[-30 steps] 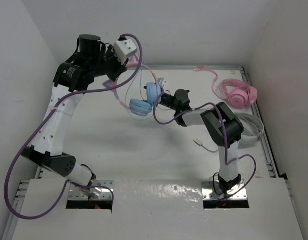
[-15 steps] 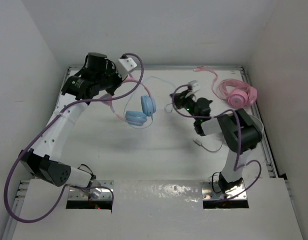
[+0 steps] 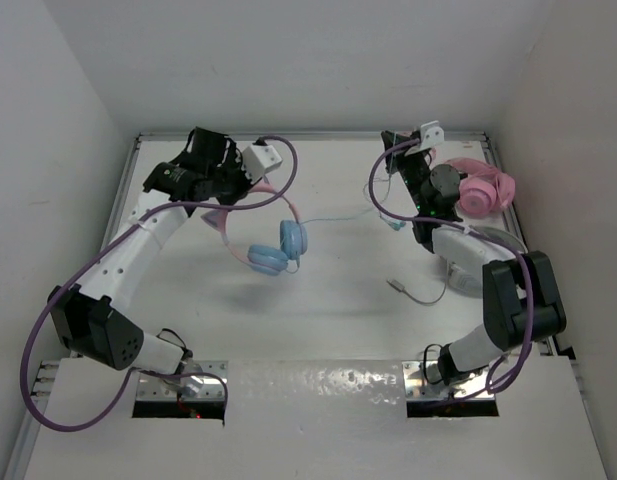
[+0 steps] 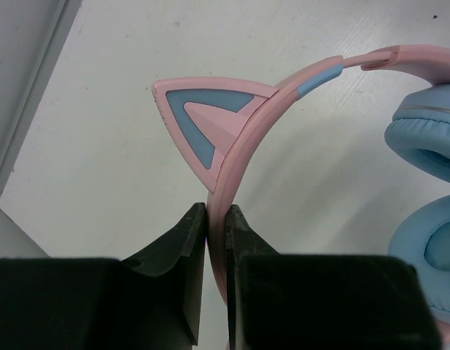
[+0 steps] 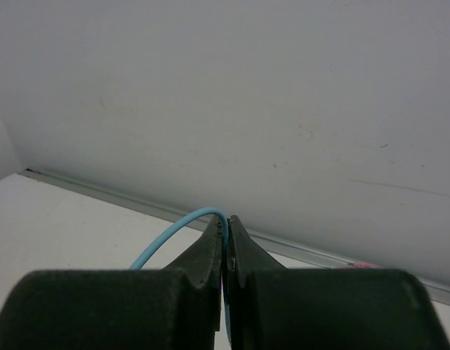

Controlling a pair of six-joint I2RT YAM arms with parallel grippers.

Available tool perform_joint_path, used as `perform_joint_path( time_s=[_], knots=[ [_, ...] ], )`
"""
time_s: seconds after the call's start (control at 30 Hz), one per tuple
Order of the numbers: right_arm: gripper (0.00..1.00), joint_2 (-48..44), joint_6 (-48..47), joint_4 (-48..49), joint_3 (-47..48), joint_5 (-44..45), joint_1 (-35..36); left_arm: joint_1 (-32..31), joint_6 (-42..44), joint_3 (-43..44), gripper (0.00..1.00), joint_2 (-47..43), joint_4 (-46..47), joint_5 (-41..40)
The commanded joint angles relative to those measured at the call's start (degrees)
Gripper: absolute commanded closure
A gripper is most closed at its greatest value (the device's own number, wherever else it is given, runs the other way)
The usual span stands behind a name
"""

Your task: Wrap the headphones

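The headphones point(image 3: 278, 245), light blue ear cups on a thin pink headband, hang over the left middle of the table. In the left wrist view my left gripper point(image 4: 216, 211) is shut on the pink headband point(image 4: 283, 95) just below its cat ear point(image 4: 203, 124), with the blue ear cups point(image 4: 429, 146) at the right edge. The thin pale blue cable point(image 3: 338, 218) runs right from the cups toward the right arm. My right gripper point(image 5: 226, 222) faces the back wall and is shut on that cable point(image 5: 173, 237), which arches out of the jaws to the left.
All-pink headphones point(image 3: 478, 190) lie at the back right beside the right wrist. Larger white-grey headphones point(image 3: 503, 255) sit under the right forearm. A loose cable with a plug point(image 3: 408, 290) lies to the left of them. Side walls and a metal rail point(image 3: 318, 133) bound the table.
The right gripper left the ear cups, shut on the cable and swung to the back right, drawing the cable out. The left arm came down and forward with the headphones.
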Motion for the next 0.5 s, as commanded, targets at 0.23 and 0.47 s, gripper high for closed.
perform_joint_path(
  time_s=[0.23,0.47],
  knots=[
    [1.0,4.2,-8.4,-21.4,20.5,3.4,0.1,-0.5,3.6,-1.6,1.0,-3.2,0.1,7.1],
    [1.0,11.7,-7.1,-32.8,37.9,4.3,0.1,-1.4,8.7,-0.1,1.0,-3.8,-5.2,16.8]
  ],
)
